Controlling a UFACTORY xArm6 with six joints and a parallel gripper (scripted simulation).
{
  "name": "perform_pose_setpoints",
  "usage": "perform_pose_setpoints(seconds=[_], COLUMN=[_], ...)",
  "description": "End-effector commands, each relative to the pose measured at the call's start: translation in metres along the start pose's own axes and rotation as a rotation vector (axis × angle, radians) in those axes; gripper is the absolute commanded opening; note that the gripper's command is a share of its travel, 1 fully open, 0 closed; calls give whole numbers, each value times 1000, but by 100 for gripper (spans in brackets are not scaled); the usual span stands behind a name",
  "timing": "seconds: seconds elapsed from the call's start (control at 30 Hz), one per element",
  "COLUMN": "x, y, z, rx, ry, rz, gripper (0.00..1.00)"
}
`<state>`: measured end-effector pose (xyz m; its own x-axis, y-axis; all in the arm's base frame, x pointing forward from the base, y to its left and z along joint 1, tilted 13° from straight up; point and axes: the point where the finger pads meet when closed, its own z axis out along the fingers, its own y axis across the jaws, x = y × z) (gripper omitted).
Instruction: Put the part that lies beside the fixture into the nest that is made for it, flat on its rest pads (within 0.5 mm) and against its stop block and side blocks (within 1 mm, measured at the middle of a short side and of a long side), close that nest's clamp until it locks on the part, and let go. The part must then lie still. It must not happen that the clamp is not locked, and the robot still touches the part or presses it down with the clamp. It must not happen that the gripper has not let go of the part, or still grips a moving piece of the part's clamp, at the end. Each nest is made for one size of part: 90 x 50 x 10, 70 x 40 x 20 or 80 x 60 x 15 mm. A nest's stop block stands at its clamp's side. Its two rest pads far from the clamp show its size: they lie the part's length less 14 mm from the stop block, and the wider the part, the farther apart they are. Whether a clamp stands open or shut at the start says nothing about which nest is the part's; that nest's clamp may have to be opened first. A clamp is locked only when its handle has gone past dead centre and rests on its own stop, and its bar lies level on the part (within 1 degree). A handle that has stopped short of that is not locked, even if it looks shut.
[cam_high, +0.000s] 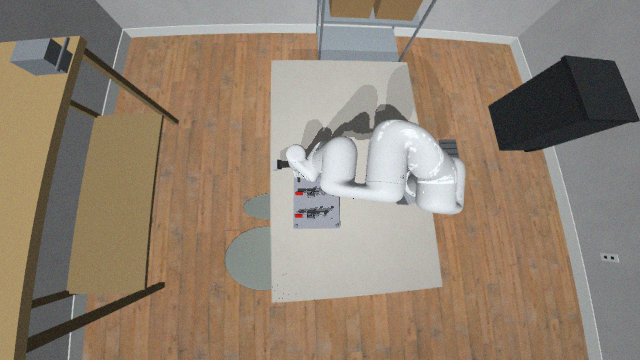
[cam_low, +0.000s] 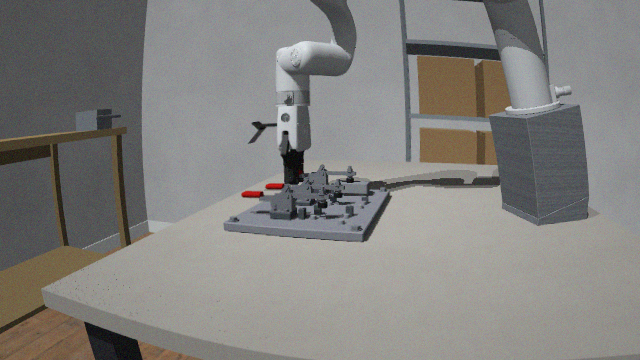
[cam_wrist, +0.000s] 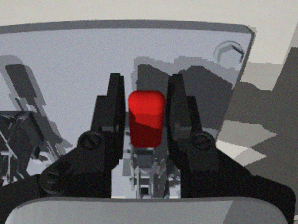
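Note:
The grey fixture plate (cam_high: 317, 223) (cam_low: 310, 231) (cam_wrist: 60, 56) lies on the table near its left edge and carries three nests with toggle clamps. My gripper (cam_low: 293, 172) (cam_wrist: 145, 92) points straight down over the far clamp's red handle (cam_wrist: 147, 119) (cam_low: 300, 172). The handle stands between my fingers with a thin gap on each side, so the fingers are slightly open around it. The two nearer clamps' red handles (cam_low: 252, 193) (cam_low: 274, 186) (cam_high: 299, 216) (cam_high: 299, 193) stick out level to just inside the plate's left side. A grey block (cam_low: 356, 188) lies at the far nest. I cannot tell whether it is the part.
The arm's grey base pedestal (cam_low: 542, 165) stands at the right of the table (cam_low: 400, 280). A shelf rack with cardboard boxes (cam_low: 445, 85) stands behind the table. A wooden bench (cam_high: 115, 200) is on the floor to the left.

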<state>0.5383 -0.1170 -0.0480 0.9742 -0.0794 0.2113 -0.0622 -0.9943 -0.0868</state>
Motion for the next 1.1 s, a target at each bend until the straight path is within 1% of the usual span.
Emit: perform_pose_setpoints(seconds=[0.0, 0.83, 1.07], x=[3, 3, 3], y=[0, 0, 0], z=[-2, -2, -9], rx=[-1, -1, -1], ry=[6, 6, 6], rz=[0, 0, 0], gripper=[47, 47, 47])
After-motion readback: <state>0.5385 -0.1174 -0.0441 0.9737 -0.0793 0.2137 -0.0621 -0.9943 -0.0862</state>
